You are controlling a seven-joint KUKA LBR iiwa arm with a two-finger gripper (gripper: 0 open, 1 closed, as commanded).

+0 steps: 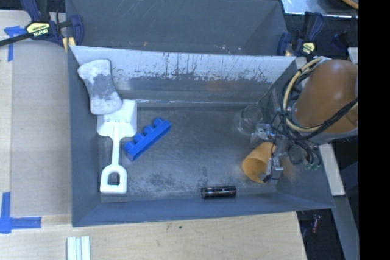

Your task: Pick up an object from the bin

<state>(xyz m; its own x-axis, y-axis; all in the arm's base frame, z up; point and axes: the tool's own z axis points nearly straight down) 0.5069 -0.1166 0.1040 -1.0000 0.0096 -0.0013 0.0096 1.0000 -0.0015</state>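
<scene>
My gripper (275, 158) is low at the right end of the bin, under the arm's orange cover. An orange cup (253, 165) lies tilted on its side right against the gripper's left side, and whether it is gripped is hidden. A clear plastic cup (247, 120) stands just up and left of the gripper. Below and to the left, a short black cylinder (218, 192) lies along the bin's front edge.
A blue toothed block (146, 137) lies slanted at the centre-left of the bin floor. A white long-handled scraper (113, 131) rests against the left wall. Bare floor stretches between the blue block and the orange cup.
</scene>
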